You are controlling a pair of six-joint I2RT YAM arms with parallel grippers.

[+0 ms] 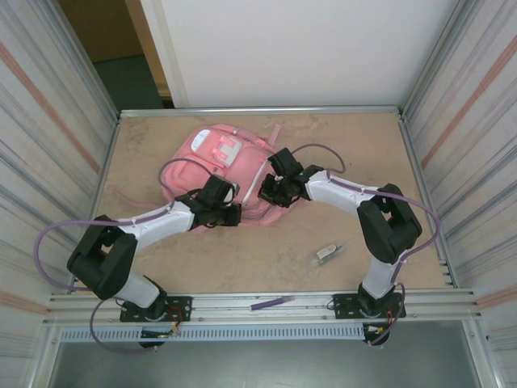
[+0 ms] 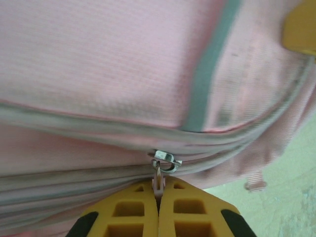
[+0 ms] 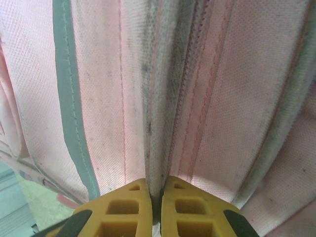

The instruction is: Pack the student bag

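The pink student bag [image 1: 212,162] lies flat at the back middle of the table, white front pocket facing up. My left gripper [image 1: 229,212] is at its near edge, shut on the zipper pull [image 2: 159,181]; the metal slider [image 2: 166,160] sits just beyond the yellow fingers [image 2: 128,210]. My right gripper [image 1: 266,192] is at the bag's right side, shut on a grey fabric fold [image 3: 160,148] beside the zipper seam of the student bag [image 3: 237,98]. Pink fabric [image 2: 98,64] spans most of the left wrist view.
A small clear and white object [image 1: 327,253] lies on the table at the near right. A purple pen-like stick [image 1: 271,303] rests on the front rail. Striped walls enclose the table on the left and right, and a white panel stands at the back.
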